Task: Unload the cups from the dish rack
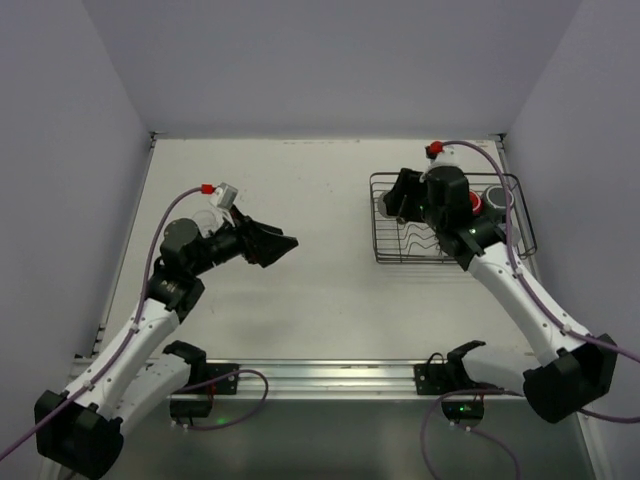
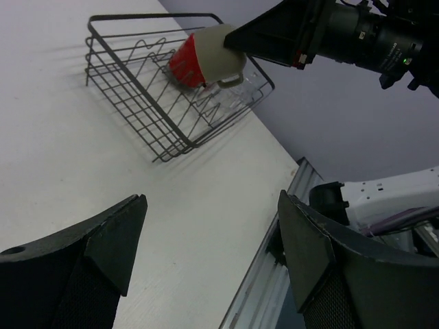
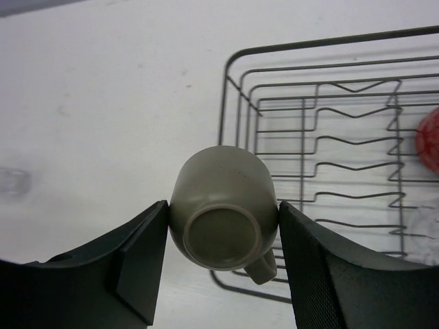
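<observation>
My right gripper (image 3: 223, 229) is shut on the olive-tan mug (image 3: 223, 212), its base toward the camera and its handle at lower right. The mug hangs above the left end of the black wire dish rack (image 3: 329, 42). In the top view the right gripper (image 1: 402, 197) is over the left part of the rack (image 1: 376, 225). A red cup (image 1: 476, 203) and a dark grey cup (image 1: 495, 194) sit in the rack's right end. My left gripper (image 1: 277, 243) is open and empty over the table's left half. Its wrist view shows the mug (image 2: 219, 51) and red cup (image 2: 184, 65).
A faint see-through cup (image 3: 14, 181) stands on the white table left of the rack. The metal rail (image 1: 320, 375) with both arm bases runs along the near edge. Grey walls close in the table on the left, back and right.
</observation>
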`<state>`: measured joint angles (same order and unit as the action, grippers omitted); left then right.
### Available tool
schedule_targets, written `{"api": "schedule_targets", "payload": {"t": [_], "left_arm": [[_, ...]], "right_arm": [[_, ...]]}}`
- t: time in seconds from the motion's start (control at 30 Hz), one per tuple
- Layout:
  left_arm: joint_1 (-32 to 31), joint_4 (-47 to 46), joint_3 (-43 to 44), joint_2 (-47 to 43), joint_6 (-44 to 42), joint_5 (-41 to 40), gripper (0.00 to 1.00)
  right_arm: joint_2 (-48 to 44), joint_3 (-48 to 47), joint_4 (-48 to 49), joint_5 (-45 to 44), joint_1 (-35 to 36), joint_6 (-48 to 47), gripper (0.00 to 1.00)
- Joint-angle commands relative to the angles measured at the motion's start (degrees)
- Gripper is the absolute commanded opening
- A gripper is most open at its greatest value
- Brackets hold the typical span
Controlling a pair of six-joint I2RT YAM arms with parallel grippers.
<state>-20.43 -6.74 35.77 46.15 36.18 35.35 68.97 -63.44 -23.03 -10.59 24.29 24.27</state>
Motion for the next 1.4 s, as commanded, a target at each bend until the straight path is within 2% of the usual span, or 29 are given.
{"api": "schedule_targets", "payload": {"t": [0.0, 0.07, 0.1, 0.17, 0.2, 0.23, 0.47, 0.6, 0.67, 0.83, 0.97, 1.17, 1.37], "left_arm": [[-1.63, -19.43, -2.63, 2.53, 12.85, 6.31, 0.83], [-3.91, -23.99, -3.16, 5.43, 15.93, 6.13, 0.80], [-5.83, -25.15, -3.16, 6.31, 16.63, 5.52, 0.79], [-7.86, -28.30, -3.16, 8.86, 18.39, 4.64, 0.77], [-8.66, -29.11, -3.07, 9.56, 18.83, 3.85, 0.76], [-10.15, -29.99, -3.07, 10.79, 19.62, 3.50, 0.75], [-13.85, -32.80, -2.20, 14.23, 19.89, -0.02, 0.66], [-15.26, -33.42, -1.58, 15.99, 19.80, -0.81, 0.61], [-15.26, -32.99, -1.58, 15.99, 19.28, -0.99, 0.56], [-15.35, -24.92, -0.09, 12.22, 13.32, -3.79, 0.56], [-15.35, -13.24, 2.28, 7.47, 7.07, -8.89, 0.63], [-15.35, -4.09, 5.97, 4.12, 1.26, -15.48, 0.68], [-15.35, -3.63, 8.00, 6.84, -0.85, -16.19, 0.70]], "right_arm": [[-7.68, 3.92, 13.04, 14.31, -0.21, 7.95, 0.37], [-9.63, 8.49, 18.60, 20.84, -0.21, 12.27, 0.37], [-10.86, 12.08, 26.29, 26.53, -0.21, 17.42, 0.37], [-11.05, 15.61, 34.23, 32.62, -0.04, 23.33, 0.36], [-10.61, 17.28, 42.02, 35.35, -0.04, 28.50, 0.36], [-9.31, 19.04, 44.36, 38.86, 0.49, 30.03, 0.36], [-5.08, 22.13, 56.41, 45.39, 4.35, 37.07, 0.37], [-3.23, 24.15, 62.03, 45.75, 6.11, 39.88, 0.37], [-3.23, 25.64, 63.10, 45.05, 6.20, 40.33, 0.37], [-5.51, 26.26, 60.56, 42.23, 6.12, 38.66, 0.37], [-6.74, 26.17, 57.92, 40.38, 6.03, 36.81, 0.37], [-6.66, 26.26, 57.66, 41.52, 6.03, 36.37, 0.37], [-7.35, 25.82, 56.87, 42.14, 6.03, 35.85, 0.37]]}}
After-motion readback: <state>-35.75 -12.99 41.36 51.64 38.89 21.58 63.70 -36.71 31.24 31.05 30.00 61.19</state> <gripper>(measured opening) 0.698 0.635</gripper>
